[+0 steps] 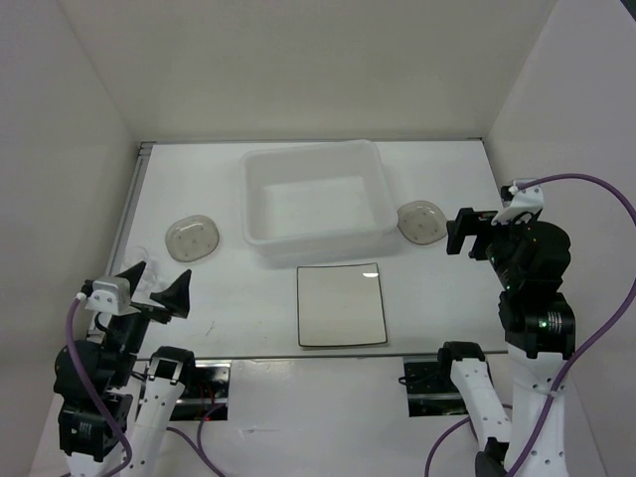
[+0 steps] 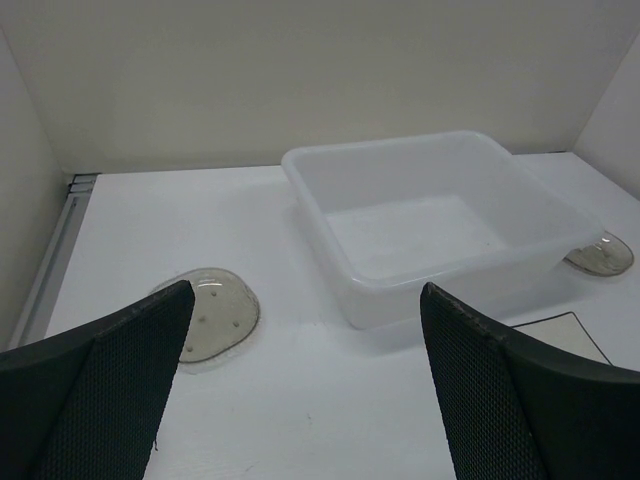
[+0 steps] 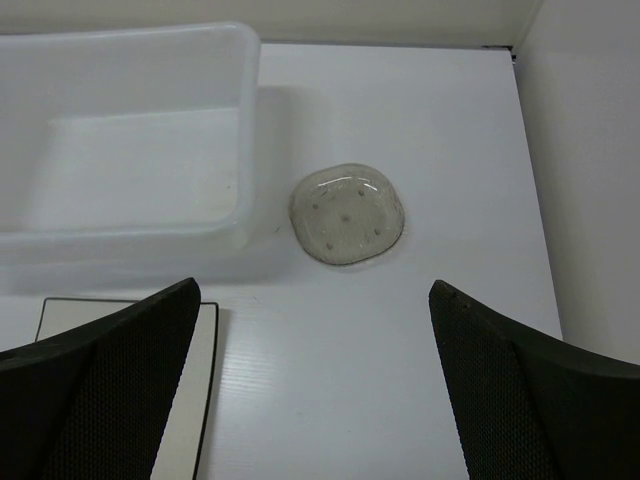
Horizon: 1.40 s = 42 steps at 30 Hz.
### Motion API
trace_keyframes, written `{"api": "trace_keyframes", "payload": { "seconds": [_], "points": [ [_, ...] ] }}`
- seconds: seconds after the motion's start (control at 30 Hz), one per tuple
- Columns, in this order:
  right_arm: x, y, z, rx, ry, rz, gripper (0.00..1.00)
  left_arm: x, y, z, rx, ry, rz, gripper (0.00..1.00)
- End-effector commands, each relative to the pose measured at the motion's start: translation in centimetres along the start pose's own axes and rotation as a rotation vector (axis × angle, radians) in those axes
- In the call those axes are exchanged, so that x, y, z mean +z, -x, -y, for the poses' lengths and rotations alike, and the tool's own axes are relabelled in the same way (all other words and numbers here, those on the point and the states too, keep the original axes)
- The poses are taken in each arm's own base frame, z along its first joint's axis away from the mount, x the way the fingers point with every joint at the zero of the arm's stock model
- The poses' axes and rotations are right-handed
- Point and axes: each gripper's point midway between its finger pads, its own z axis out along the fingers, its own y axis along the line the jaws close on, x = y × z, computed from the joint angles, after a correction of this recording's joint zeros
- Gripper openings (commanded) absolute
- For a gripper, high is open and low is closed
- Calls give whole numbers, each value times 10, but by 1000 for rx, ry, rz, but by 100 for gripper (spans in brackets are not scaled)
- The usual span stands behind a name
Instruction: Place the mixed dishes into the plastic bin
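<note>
The plastic bin (image 1: 313,204) stands empty at the table's middle back. The square white plate (image 1: 341,304) lies flat just in front of it. One round greyish dish (image 1: 192,238) lies left of the bin, the other (image 1: 421,221) right of it. My left gripper (image 1: 154,286) is open and empty, near-left of the left dish (image 2: 212,313). My right gripper (image 1: 459,234) is open and empty above the table, just right of the right dish (image 3: 347,213). A faint clear shape (image 1: 142,256), perhaps a tiny cup, sits by the left gripper.
White walls close in the table on the left, back and right. A metal rail (image 1: 134,199) runs along the left edge. The bin (image 2: 440,230) fills the middle of the left wrist view, and a plate edge (image 3: 195,400) shows beside my right gripper's left finger.
</note>
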Motion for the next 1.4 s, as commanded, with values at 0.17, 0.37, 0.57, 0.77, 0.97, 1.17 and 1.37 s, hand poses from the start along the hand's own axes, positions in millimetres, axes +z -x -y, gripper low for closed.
{"api": "trace_keyframes", "payload": {
  "seconds": [0.17,0.37,0.57,0.77,0.97,1.17,1.37],
  "points": [
    [0,7,-34,33,193,-32,100,-26,20,-27,-125,176,155,100],
    [7,10,-51,30,303,-81,100,-17,7,-30,-159,191,138,100],
    [29,-14,-65,80,407,-223,100,-9,7,-33,-167,207,123,100],
    [49,-49,-74,97,499,-364,100,49,25,-6,-159,103,-142,100],
    [60,-55,-67,99,450,-393,100,106,-42,36,-326,-24,-700,100],
    [84,-80,7,-102,91,-520,100,95,-83,73,-551,-146,-748,100],
    [82,-117,-5,-163,222,-679,98,69,-134,70,-500,-92,-932,100]
  ]
}}
